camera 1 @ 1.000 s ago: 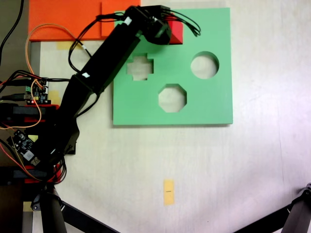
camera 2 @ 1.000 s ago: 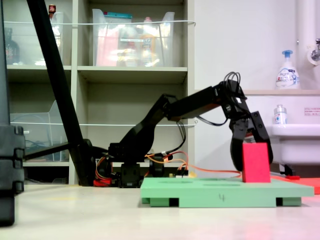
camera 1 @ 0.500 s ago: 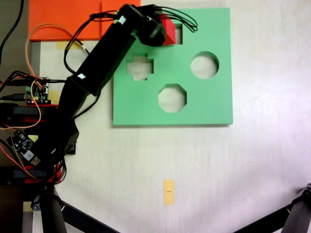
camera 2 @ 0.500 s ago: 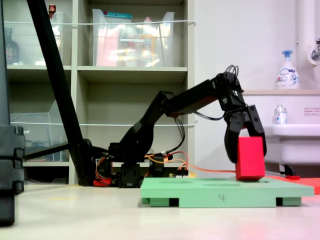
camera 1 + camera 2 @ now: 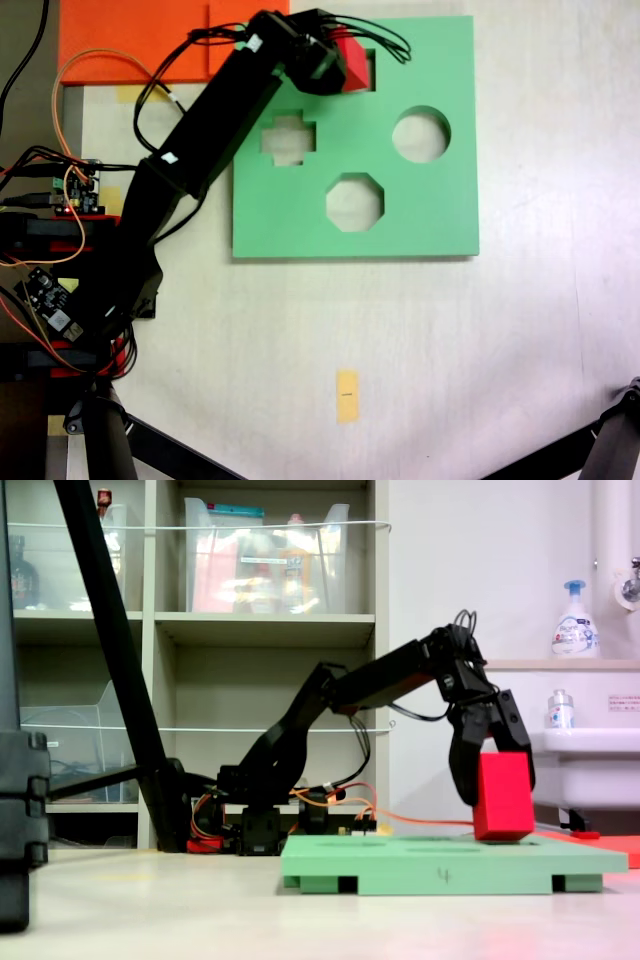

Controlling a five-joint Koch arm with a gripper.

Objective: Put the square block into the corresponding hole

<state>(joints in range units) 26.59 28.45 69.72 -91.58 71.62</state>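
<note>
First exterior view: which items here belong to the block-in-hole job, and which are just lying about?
In use:
- red square block, held in the hand
- square hole, partly covered by the block
- green board

Lying about:
- cross cutout
- round cutout
- octagonal cutout
- yellow tag
- orange sheet

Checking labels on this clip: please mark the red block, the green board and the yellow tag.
red block (image 5: 503,795), second exterior view, on its front face.
green board (image 5: 420,205), first exterior view, on bare foam right of the octagonal cutout.
yellow tag (image 5: 347,395), first exterior view, on its middle.
</note>
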